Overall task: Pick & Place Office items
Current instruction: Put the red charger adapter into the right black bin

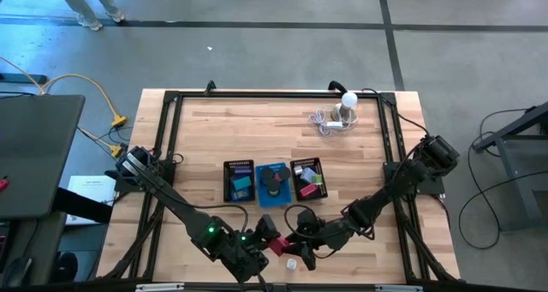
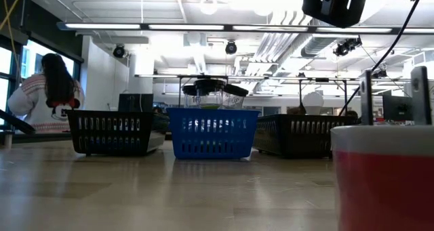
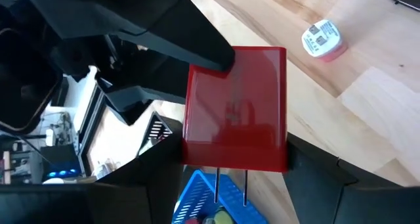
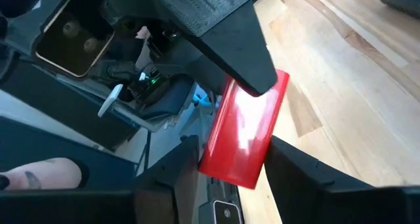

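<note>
A red rectangular block (image 1: 276, 243) with two thin metal prongs hangs over the near middle of the table, between both grippers. My left gripper (image 1: 257, 251) comes from the left and my right gripper (image 1: 301, 237) from the right; each is shut on the block. A small white-topped pink spool (image 1: 292, 263) stands on the table just near of them, and it fills the low view's right foreground (image 2: 383, 183). Other office items lie in the three trays. My left gripper has the red block (image 3: 236, 106) pinched between its two fingers (image 3: 315, 178), at the end where the prongs (image 3: 216, 184) stick out. The block is clear of the table. My right gripper pinches the red block's other end (image 4: 230, 165) between its two fingers (image 4: 295, 175), level, from the table's right. The left gripper's finger lies on the block's far part.
A black mesh tray (image 1: 239, 181), a blue tray (image 1: 273, 182) and a second black mesh tray (image 1: 308, 179) stand in a row at mid-table. A white bulb with coiled cable (image 1: 342, 112) sits far right. A person (image 2: 47, 95) sits beyond the table.
</note>
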{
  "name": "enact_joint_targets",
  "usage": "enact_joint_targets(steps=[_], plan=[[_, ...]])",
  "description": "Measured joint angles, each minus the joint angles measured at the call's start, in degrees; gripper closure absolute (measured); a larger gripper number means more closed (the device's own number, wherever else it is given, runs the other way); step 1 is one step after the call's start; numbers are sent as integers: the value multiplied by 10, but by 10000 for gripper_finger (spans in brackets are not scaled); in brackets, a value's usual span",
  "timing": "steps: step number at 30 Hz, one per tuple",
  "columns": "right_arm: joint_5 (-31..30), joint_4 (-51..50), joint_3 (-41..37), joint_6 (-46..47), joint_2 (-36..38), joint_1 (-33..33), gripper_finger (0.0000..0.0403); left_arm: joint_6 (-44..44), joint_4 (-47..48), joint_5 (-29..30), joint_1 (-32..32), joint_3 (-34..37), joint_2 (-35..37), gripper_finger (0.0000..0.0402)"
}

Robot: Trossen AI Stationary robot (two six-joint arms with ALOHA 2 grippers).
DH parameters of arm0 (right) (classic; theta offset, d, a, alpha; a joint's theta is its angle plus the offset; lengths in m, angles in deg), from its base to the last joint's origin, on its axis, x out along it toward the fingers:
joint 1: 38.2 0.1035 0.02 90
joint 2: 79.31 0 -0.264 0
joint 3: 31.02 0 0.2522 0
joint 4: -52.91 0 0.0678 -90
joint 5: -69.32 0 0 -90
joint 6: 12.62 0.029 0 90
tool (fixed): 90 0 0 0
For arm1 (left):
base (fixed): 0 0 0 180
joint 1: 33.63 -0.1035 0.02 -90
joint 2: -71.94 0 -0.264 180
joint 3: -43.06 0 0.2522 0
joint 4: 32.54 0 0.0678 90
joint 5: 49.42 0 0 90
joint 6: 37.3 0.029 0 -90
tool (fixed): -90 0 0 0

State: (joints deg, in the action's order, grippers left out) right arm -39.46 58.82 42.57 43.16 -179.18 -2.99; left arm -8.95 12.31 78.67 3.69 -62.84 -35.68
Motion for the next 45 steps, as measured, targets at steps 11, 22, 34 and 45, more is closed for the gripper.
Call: enact_joint_targets(steps=[11,22,34,45], plan=[[21,10,0,-7,0,-10,233,6,-11,1,-11,-1,0,184],[24,-1,0,-16,0,-11,274,13,-11,-5,-11,-1,0,184],[20,10,4,-35,2,-11,290,-16,-42,12,-1,-1,-2,159],[18,3,5,-51,3,-4,291,-6,-48,81,30,0,2,155]])
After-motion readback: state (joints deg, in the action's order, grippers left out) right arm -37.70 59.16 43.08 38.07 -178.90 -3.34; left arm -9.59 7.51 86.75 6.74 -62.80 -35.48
